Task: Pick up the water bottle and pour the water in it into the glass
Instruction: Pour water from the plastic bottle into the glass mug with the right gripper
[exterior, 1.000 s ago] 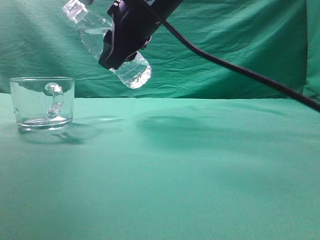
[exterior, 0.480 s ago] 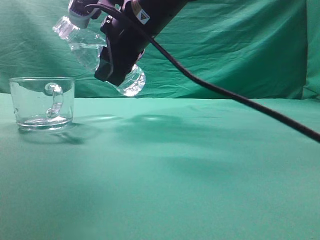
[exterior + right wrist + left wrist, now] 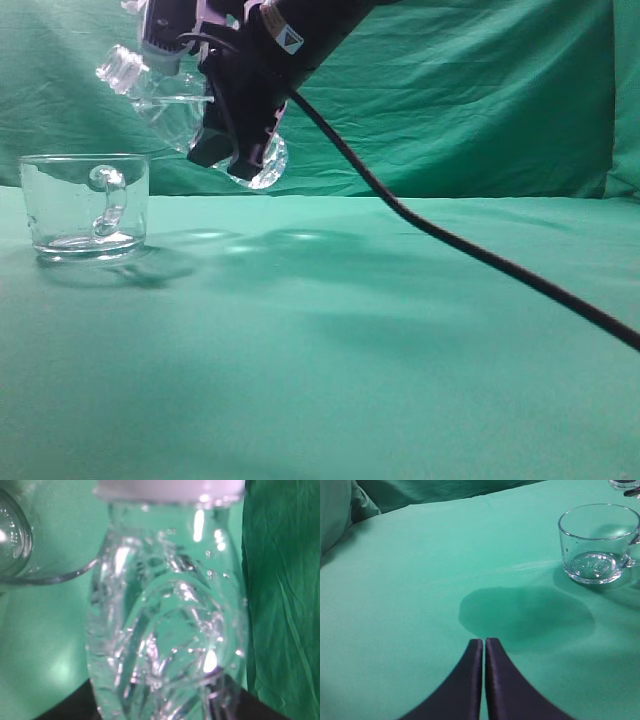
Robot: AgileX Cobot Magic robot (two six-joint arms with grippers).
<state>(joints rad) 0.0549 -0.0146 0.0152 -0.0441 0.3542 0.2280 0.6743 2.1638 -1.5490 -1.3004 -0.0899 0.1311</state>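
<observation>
My right gripper (image 3: 235, 105) is shut on the water bottle (image 3: 165, 100) and holds it in the air, tilted with its capless neck (image 3: 118, 68) pointing up-left, above and just right of the glass (image 3: 85, 205). The water shows as a surface line inside the bottle. The bottle fills the right wrist view (image 3: 165, 615), with the glass rim at the left edge (image 3: 12, 540). The glass stands upright on the green cloth, handle toward the camera; it also shows in the left wrist view (image 3: 597, 542). My left gripper (image 3: 484, 642) is shut and empty, low over the cloth.
Green cloth (image 3: 350, 330) covers the table and hangs as a backdrop (image 3: 480, 90). A black cable (image 3: 470, 250) trails from the right arm down to the right edge.
The right gripper has carried the bottle down and to the left toward the glass, tilting its neck lower. The glass and left gripper have not moved.
</observation>
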